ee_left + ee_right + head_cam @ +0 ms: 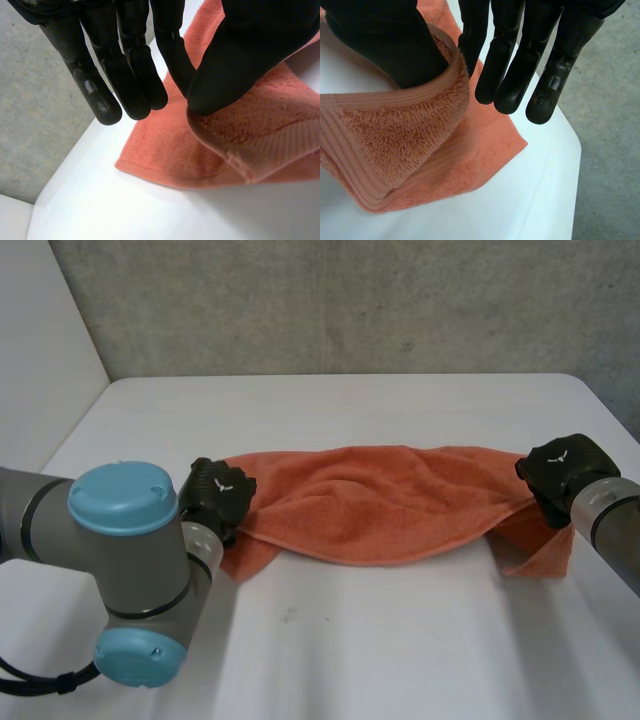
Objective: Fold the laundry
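Towel [380,505], orange: left hand [218,495] pinched on its left end, right hand [562,472] pinched on its right end. Carry both ends level, edge onto edge.

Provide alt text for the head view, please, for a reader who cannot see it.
An orange towel stretches across the white table between the robot's two black hands: the left hand grips one end, the right hand the other. A grey wall stands behind the table.
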`<state>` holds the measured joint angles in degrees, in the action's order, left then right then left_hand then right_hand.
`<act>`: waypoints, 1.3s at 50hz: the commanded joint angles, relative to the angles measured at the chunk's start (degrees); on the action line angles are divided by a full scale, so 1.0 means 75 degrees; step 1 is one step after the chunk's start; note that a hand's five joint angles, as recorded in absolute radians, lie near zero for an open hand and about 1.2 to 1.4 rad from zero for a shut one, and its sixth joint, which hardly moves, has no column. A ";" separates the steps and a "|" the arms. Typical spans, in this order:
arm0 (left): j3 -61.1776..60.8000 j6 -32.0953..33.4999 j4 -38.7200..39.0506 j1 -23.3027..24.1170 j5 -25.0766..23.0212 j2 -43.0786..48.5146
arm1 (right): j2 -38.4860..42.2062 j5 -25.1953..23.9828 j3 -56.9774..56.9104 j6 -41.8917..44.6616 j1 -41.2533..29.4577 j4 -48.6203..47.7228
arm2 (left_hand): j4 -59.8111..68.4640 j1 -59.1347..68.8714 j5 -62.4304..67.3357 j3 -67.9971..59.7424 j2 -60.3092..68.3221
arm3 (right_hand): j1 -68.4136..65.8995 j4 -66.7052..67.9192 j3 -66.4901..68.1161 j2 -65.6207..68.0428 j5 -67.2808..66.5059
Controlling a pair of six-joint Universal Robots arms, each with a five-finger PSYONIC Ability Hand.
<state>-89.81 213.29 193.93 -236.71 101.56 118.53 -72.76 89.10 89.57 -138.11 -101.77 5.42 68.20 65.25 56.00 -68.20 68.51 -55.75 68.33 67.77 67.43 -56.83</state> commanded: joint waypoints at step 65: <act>0.0490 -0.2294 -0.1197 -0.0359 -0.0439 0.0231 | 0.0128 0.0050 -0.0060 0.0098 0.0338 0.0213 | 0.1573 0.1967 0.1867 -0.1574 0.1532 | -0.3234 0.1556 0.1631 0.1676 -0.1756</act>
<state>-88.02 197.79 192.53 -238.25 100.77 124.70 -69.42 89.30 90.05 -137.84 -99.78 5.35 68.19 65.84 55.36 -67.96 68.36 -55.75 68.33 67.77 67.43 -56.93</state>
